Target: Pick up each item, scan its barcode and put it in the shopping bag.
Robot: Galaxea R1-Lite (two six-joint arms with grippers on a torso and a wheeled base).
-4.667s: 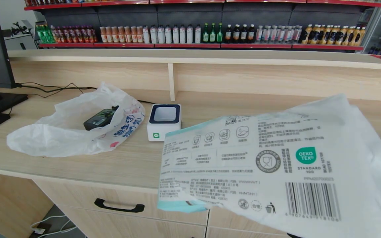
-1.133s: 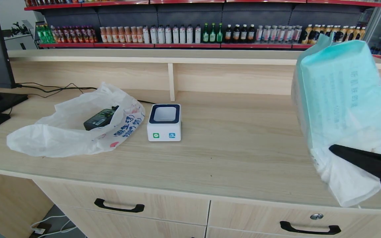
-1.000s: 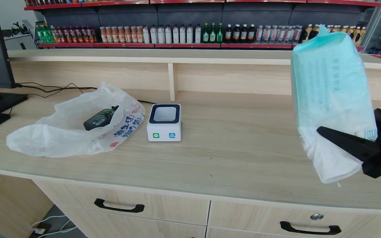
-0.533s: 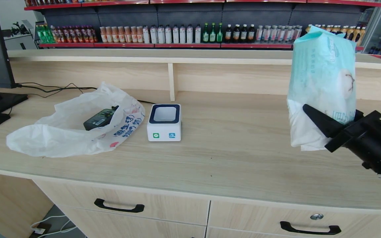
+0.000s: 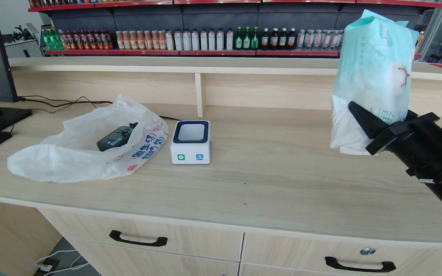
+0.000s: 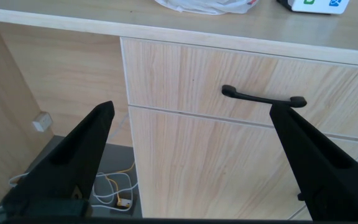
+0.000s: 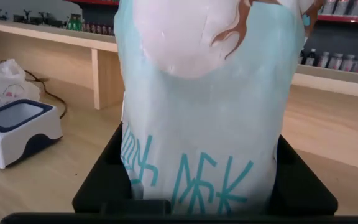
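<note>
While one dark, flat item (image 5: 115, 138) already lies inside the white shopping bag (image 5: 71, 161) at the left of the bench (image 5: 274, 184), the soft teal-and-white pack (image 5: 374, 65) is up in the air over the bench's right side. It is well apart from both the bag and the little white scanner (image 5: 190, 142), which sits just beside the bag. I'd call the job partway done: one thing bagged, this pack lifted and not yet in the bag. Whether it has been scanned I can't tell. The face turned my way carries a picture and lettering, not the barcode. The right jaws are clamped on the pack's lower end, a finger (image 5: 361, 117) pressed into each side, holding it upright. The left jaws hang wide apart and empty, low in front of a drawer handle (image 6: 263, 98).
</note>
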